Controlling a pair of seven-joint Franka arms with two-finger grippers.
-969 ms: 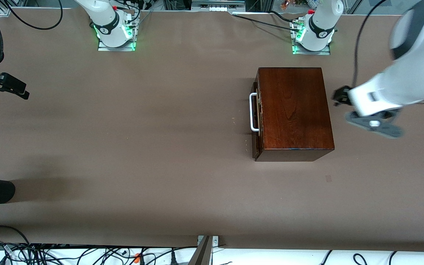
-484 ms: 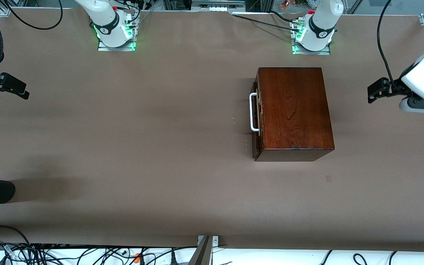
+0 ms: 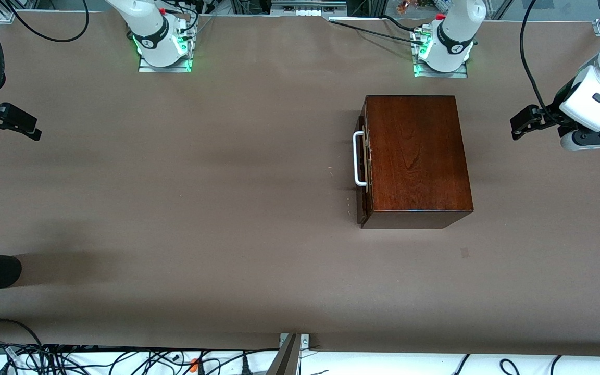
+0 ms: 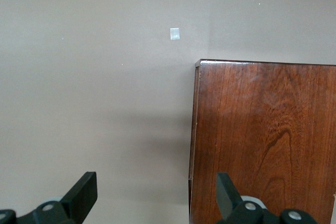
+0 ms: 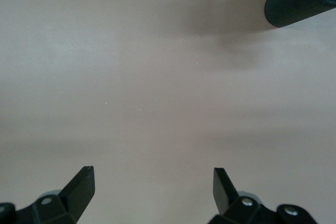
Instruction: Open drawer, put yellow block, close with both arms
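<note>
Two white arms with dark grey joint bands; each base [image 3: 163,48] glows green on a metal plate. The left gripper [image 3: 526,121] and right gripper [image 3: 16,124] are black, with wedge-shaped fingers [image 4: 83,195] and silver screws; black cables trail.

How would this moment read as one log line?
drawer: shut | yellow block: unseen | left gripper: open, by box | right gripper: open, waiting over table

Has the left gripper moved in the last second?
Yes. The left gripper has swung away from the box, toward the left arm's end of the table, fingers open.
</note>
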